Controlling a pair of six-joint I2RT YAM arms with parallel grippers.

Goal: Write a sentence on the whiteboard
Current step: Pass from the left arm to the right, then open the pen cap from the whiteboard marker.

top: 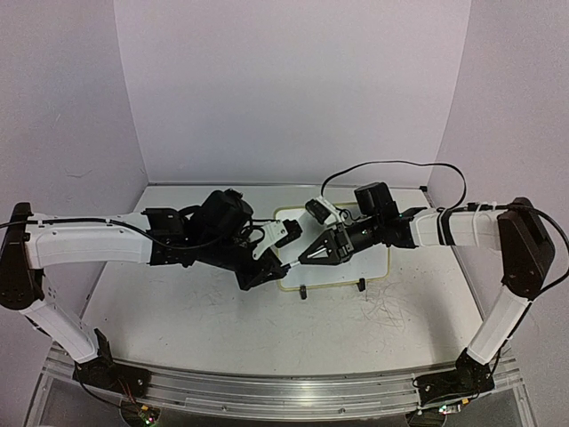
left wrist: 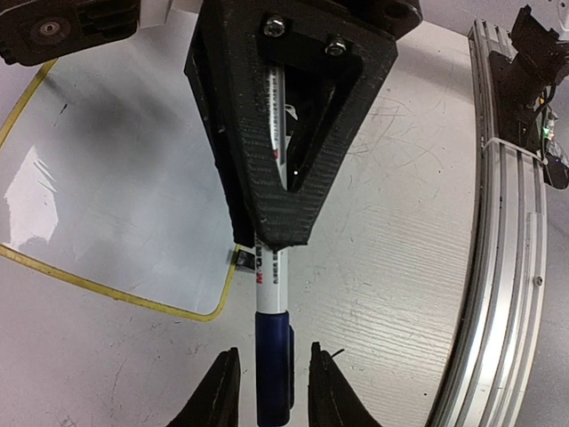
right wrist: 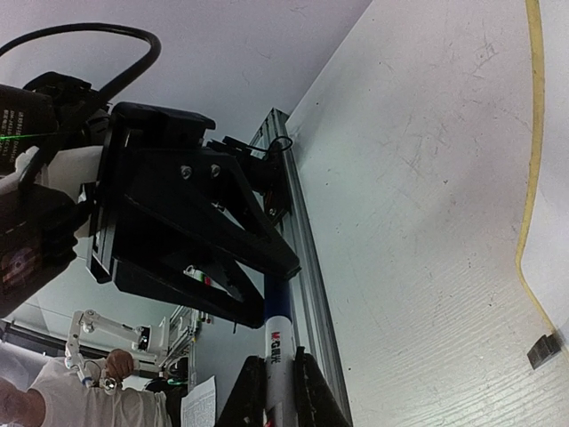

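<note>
Right wrist: marker [right wrist: 277,334] (in right hand [right wrist: 279,374])

The left arm [top: 89,245] and the right arm [top: 462,229] rise from their bases, bend at the elbow and stretch inward nearly level, so their wrists meet tip to tip in the middle. The right pincer [top: 307,256] is clamped on the barrel of a marker [left wrist: 271,294]. The left pincer [top: 265,267] faces it, its fingers [left wrist: 222,391] set either side of the marker's cap with a thin gap on both sides.
</note>
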